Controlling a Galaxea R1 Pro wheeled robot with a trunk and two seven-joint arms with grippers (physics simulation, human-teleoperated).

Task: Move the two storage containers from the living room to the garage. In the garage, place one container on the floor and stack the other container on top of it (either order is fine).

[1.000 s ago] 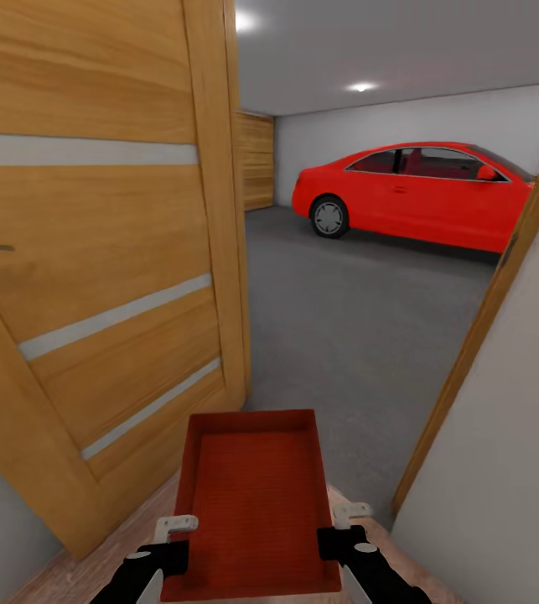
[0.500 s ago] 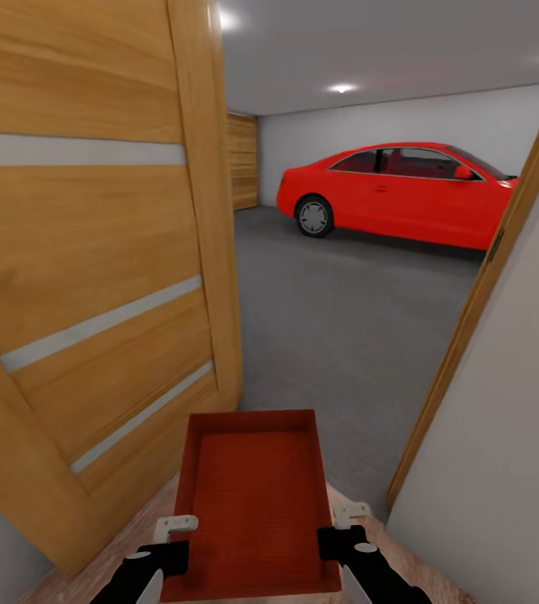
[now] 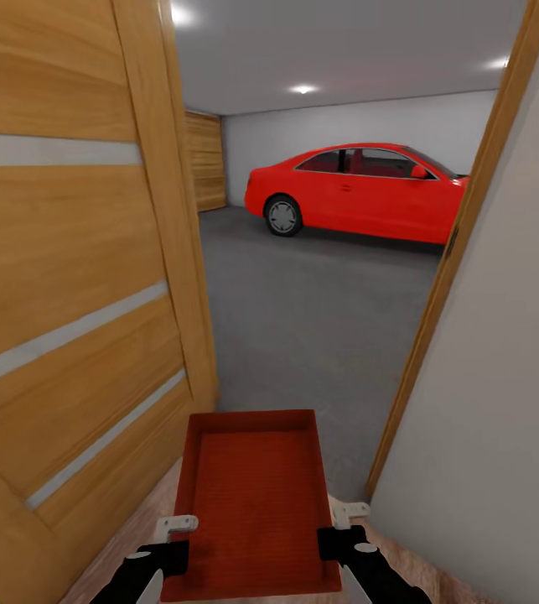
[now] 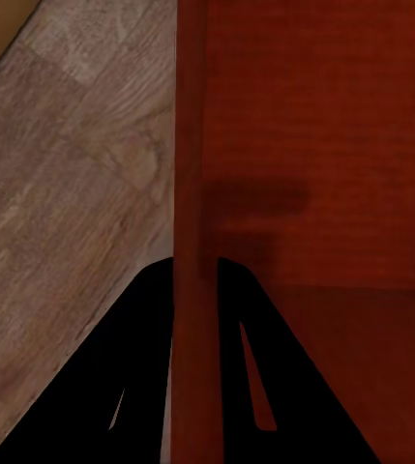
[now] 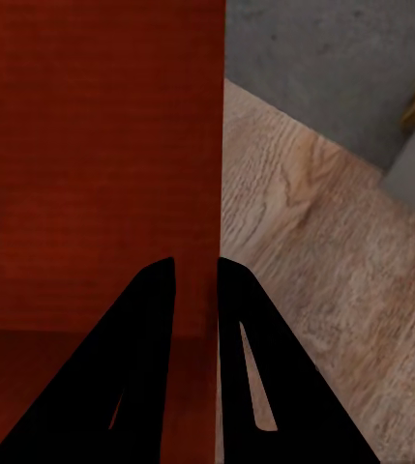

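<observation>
Left gripper (image 3: 168, 537) and right gripper (image 3: 342, 524) each pinch a long side wall of the storage container (image 3: 252, 495) — carried level before the trunk at the garage doorway — which looks stiff, light and smooth-walled, so opposite-rim grips suit it.

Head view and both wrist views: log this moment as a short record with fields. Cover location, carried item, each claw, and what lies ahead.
location: doorway, wood plank floor underfoot, garage beyond
carried item: one storage container, open top up, empty inside
left claw: shut on the container's left wall
right claw: shut on the container's right wall
door: wooden, open, on the robot's left
wall: close on the right
ahead: grey concrete floor, red car parked at the far side
stacking: not yet done
</observation>
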